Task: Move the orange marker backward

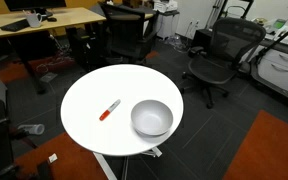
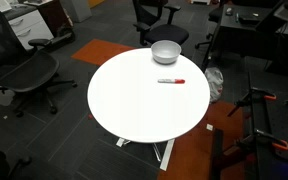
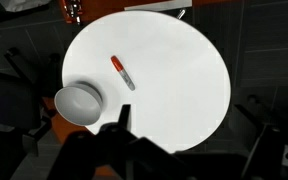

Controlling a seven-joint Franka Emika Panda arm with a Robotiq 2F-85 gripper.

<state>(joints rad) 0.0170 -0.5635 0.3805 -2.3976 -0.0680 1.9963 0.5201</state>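
The orange marker (image 1: 108, 109) lies flat on the round white table (image 1: 94, 125), to the left of the grey bowl (image 1: 151, 118). In an exterior view the marker (image 2: 171, 81) lies just in front of the bowl (image 2: 165, 52). In the wrist view the marker (image 3: 122, 72) is seen from high above, apart from the bowl (image 3: 79, 102). Both dark fingers of my open gripper (image 3: 123, 118) show at the bottom of the wrist view, well above the table and far from the marker. The arm does not show in either exterior view.
Black office chairs stand around the table (image 1: 216, 58) (image 2: 24, 72) (image 2: 162, 12). A wooden desk (image 1: 46, 20) stands at the back. The table (image 2: 134, 110) edge falls to dark carpet with orange patches. The table shows in the wrist view too (image 3: 179, 90).
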